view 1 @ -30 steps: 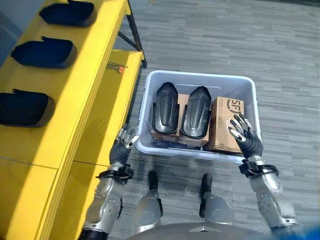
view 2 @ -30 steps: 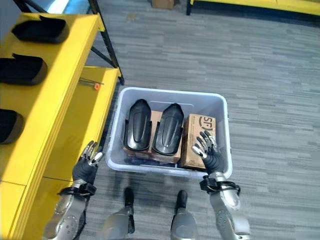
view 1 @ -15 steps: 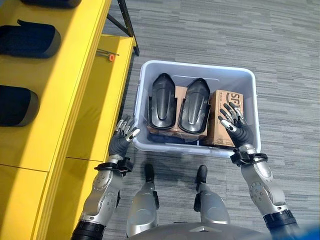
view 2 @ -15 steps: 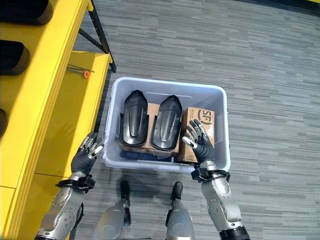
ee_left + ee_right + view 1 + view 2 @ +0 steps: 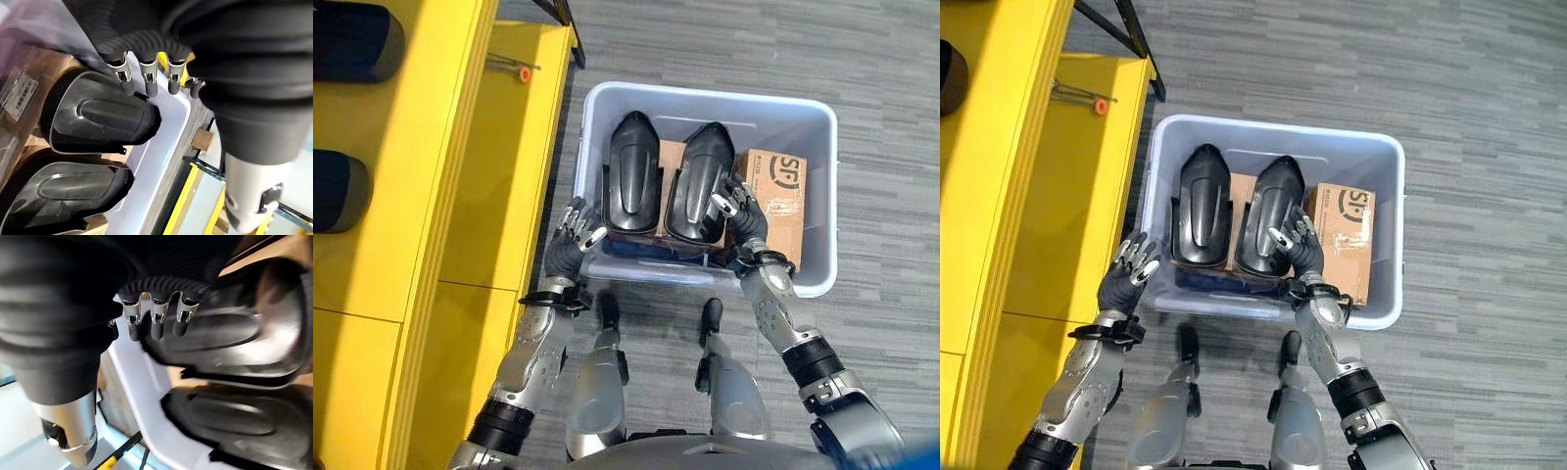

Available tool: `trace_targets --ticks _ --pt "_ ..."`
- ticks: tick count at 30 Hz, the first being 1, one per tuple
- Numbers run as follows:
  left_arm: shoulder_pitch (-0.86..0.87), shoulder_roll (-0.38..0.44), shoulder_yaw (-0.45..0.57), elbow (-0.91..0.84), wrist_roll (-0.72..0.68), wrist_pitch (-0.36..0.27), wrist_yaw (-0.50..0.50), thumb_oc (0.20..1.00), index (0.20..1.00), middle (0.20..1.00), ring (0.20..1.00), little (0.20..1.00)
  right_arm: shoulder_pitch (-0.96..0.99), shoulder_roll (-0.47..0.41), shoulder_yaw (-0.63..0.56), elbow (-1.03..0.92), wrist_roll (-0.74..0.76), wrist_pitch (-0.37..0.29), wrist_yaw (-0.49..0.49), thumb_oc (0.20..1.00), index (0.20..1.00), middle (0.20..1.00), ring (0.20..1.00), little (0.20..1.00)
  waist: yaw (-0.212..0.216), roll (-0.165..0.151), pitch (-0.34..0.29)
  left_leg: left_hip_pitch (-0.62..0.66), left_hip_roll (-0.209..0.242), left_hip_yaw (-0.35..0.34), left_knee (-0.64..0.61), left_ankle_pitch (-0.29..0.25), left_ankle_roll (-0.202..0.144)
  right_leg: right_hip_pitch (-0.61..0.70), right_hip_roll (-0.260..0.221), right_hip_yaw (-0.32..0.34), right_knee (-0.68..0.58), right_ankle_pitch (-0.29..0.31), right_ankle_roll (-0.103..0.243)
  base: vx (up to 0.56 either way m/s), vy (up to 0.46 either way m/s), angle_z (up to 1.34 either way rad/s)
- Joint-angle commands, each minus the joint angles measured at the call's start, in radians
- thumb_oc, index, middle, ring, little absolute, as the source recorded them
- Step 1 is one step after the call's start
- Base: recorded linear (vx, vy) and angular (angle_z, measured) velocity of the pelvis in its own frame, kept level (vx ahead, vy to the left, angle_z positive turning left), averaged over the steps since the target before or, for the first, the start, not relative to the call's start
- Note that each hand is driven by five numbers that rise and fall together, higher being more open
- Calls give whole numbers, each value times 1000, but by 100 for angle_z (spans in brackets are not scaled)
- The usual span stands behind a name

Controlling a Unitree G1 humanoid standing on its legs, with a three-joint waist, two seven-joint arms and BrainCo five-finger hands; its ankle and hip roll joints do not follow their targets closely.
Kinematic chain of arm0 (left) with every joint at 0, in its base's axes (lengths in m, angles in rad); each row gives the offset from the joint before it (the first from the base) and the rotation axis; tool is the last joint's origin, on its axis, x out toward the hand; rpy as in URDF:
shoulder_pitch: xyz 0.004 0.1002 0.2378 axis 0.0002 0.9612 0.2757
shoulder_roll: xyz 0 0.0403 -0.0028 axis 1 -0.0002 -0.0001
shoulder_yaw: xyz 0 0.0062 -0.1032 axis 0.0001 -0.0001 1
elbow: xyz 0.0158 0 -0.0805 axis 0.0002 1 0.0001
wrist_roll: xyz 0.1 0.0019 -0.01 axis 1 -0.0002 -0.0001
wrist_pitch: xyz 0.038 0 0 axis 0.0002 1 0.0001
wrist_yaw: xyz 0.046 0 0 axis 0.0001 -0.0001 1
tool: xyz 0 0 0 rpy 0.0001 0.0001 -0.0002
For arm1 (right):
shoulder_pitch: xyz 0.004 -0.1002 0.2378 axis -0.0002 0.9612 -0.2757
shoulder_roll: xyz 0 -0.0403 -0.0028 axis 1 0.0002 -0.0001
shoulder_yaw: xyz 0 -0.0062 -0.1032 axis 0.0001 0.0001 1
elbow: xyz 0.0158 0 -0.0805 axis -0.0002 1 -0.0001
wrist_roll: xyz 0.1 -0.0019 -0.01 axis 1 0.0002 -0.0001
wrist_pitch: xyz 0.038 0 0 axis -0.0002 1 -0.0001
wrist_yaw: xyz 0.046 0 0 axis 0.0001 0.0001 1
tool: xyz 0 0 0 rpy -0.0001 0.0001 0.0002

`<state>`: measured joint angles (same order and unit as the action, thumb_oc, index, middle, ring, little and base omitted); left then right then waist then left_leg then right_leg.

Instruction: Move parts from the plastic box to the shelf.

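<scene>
Reach phase, nothing grasped yet. Going left to right in the head views:

Yellow shelf (image 5: pixel 421 196) fills the left side of frame; dark parts (image 5: pixel 337 191) already sit on its upper level at far left. A small orange-tipped item (image 5: pixel 514 70) lies on the lower yellow level near top.

Left hand (image 5: pixel 573 240), lower centre-left, hovers at the outer left wall of the plastic box (image 5: pixel 822 196), fingers loosely spread and holding nothing. In its wrist view the fingertips (image 5: pixel 128 87) hang just above the end of the left black part (image 5: pixel 631 186).

Centre: two black parts lie side by side on cardboard inside the box; the right black part (image 5: pixel 700 194) is next to the left one.

Right hand (image 5: pixel 1301 247) sits over the near end of the right part, fingers relaxed, not closed on it; contact I can't confirm.

Right of that, a cardboard carton (image 5: pixel 781 201) stands in the box, just beside the right hand.

Next move, my read: lower both hands and close on a part's sides, then lift clear of the box wall. Obstacles: the near rim, the carton crowding the right side, the tight gap between the parts.
</scene>
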<state>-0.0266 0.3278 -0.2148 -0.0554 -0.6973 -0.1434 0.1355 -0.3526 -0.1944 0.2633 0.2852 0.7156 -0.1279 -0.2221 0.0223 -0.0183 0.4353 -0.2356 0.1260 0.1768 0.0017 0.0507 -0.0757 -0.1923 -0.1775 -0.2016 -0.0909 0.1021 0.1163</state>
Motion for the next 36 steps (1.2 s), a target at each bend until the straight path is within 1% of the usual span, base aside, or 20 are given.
trace_targets --ticks 1,4,5,7,9,14,23,30,31,36 --pt "-3 15 -7 -60 -21 -77 19 1000 1000 1000 1000 1000 -35 34 -8 -20 21 -76 -26 1000 1000 1000 1000 1000 11 -2 -25 -28 59 -10 39 23 -26 -14 -50 -37 35 -11 38 0 0 0" --pt "-28 11 -27 -53 -19 -88 38 1000 1000 1000 1000 1000 -52 37 -17 -20 -12 -93 -58 1000 1000 1000 1000 1000 5 8 4 -45 56 -15 47 23 -24 -33 -55 -36 53 -16 35 0 0 0" --pt "-44 7 -37 -50 -15 -95 51 1000 1000 1000 1000 1000 -58 34 -23 -35 -50 -107 -83 1000 1000 1000 1000 1000 -1 13 19 -58 53 -13 51 22 -23 -49 -58 -33 62 -16 36 0 0 0" --pt "-54 2 -39 -42 -7 -100 63 1000 1000 1000 1000 1000 -44 25 -43 -69 -104 -121 -107 1000 1000 1000 1000 1000 -13 16 37 -77 49 -11 59 22 -22 -69 -61 -30 69 -13 38 -17 11 0" --pt "-58 3 -39 -38 -5 -101 67 1000 1000 1000 1000 1000 -29 22 -48 -81 -122 -120 -114 1000 1000 1000 1000 1000 -18 15 43 -84 48 -9 61 21 -21 -78 -62 -28 72 -11 39 0 0 0" --pt "-62 2 -34 -39 1 -105 80 1000 1000 1000 1000 1000 17 27 -56 -125 -121 -136 -114 1000 1000 1000 1000 1000 -35 6 53 -100 46 1 64 19 -20 -101 -63 -20 71 -2 42 -4 3 -2" --pt "-68 6 -35 -47 19 -112 95 1000 1000 1000 1000 1000 52 23 -43 -172 -119 -151 -100 1000 1000 1000 1000 1000 -51 -5 62 -111 47 7 64 15 -19 -121 -62 -10 74 1 41 6 4 -5" --pt "-66 15 -26 -66 18 -121 107 1000 1000 1000 1000 1000 28 24 -36 -146 -130 -149 -121 1000 1000 1000 1000 1000 -50 2 69 -129 43 6 61 18 -19 -142 -61 -10 78 2 42 16 -1 -1" --pt "-66 15 -30 -67 17 -121 108 1000 1000 1000 1000 1000 19 26 -32 -129 -130 -148 -128 1000 1000 1000 1000 1000 -47 8 69 -119 43 1 61 -3 -26 -133 -59 -9 81 -15 49 76 7 0" --pt "-77 14 -47 -69 21 -124 107 1000 1000 1000 1000 1000 -23 32 -23 -73 -135 -141 -148 1000 1000 1000 1000 1000 -41 13 80 -130 40 -3 66 -6 -25 -145 -61 -6 89 -15 47 14 1 0"
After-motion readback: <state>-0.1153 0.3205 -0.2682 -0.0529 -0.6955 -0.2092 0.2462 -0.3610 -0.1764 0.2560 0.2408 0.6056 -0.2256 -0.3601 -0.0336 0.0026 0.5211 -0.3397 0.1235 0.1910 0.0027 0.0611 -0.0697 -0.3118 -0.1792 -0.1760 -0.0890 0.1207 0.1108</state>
